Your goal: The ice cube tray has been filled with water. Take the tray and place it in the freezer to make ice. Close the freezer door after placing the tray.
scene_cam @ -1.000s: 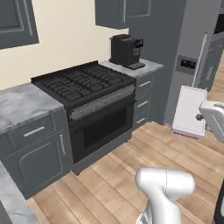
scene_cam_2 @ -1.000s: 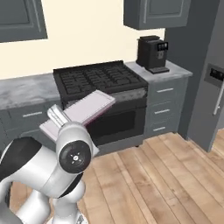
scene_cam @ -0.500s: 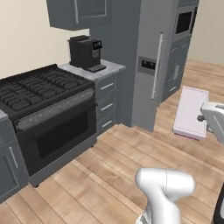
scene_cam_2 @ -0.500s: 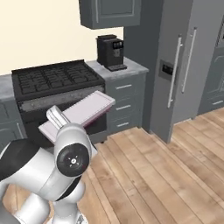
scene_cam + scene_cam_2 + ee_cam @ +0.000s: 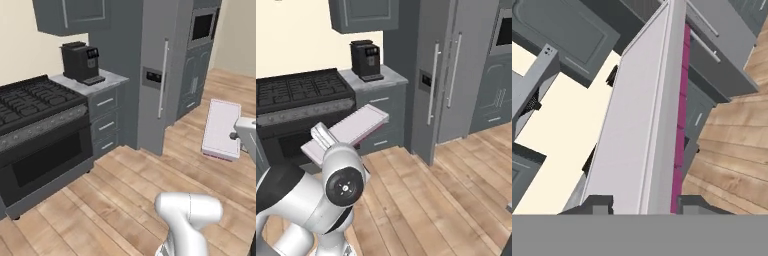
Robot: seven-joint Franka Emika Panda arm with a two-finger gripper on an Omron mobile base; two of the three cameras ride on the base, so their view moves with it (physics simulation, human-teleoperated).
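Observation:
The ice cube tray point(image 5: 221, 127) is a pale flat slab with a pink rim, held up in the air over the wooden floor. My gripper point(image 5: 239, 136) is shut on its near end. In the right base view the ice cube tray point(image 5: 352, 126) sticks out past the gripper point(image 5: 323, 139) toward the stove. In the hand view the ice cube tray point(image 5: 643, 125) runs up between the fingertips point(image 5: 598, 202). The freezer point(image 5: 150, 65) is a tall grey unit ahead. Its freezer door point(image 5: 426, 75), with a silver bar handle point(image 5: 432, 84), is open.
A black stove point(image 5: 35, 105) stands at the left, with a dark coffee machine point(image 5: 80, 61) on the counter beside it. Grey drawers point(image 5: 106, 120) sit below. A wall oven point(image 5: 202, 27) lies beyond the fridge unit. Open wooden floor point(image 5: 125, 190) stretches before the unit.
The whole scene has shifted left as the base moved: the stove slid aside and the fridge unit came toward the middle. The tray stays in my grip.

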